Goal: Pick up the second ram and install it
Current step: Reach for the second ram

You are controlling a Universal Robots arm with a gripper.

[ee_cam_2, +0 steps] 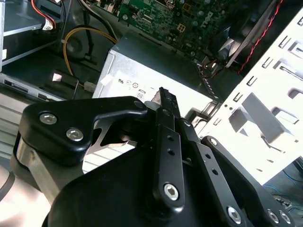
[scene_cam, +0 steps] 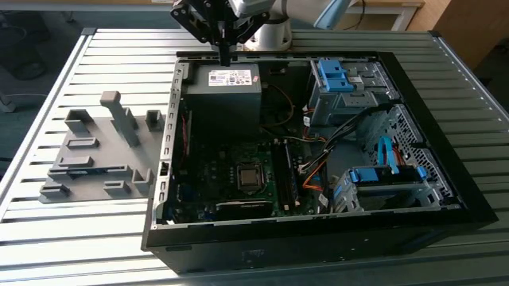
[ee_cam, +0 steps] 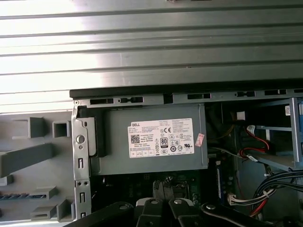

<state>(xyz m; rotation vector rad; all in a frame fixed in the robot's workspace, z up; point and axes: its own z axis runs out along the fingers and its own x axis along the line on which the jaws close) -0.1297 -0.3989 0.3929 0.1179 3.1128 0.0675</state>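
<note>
Claw [scene_cam: 225, 58] hangs empty, jaws together, above the power supply [scene_cam: 223, 78]; dropping here could strike its casing, well apart from the second ram [ee_cam: 10, 195].

The arm [scene_cam: 269, 27] holds its black tool [scene_cam: 225, 58] pointing straight down, the fingers [ee_cam_2: 166, 109] pressed together at their tips

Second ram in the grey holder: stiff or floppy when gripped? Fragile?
Likely stiff: the second ram shows as a thin, straight strip, on edge in the grey holder. Probably light, being so thin. Out of its slot it would likely tip flat, and a board that thin may be fragile.
</note>
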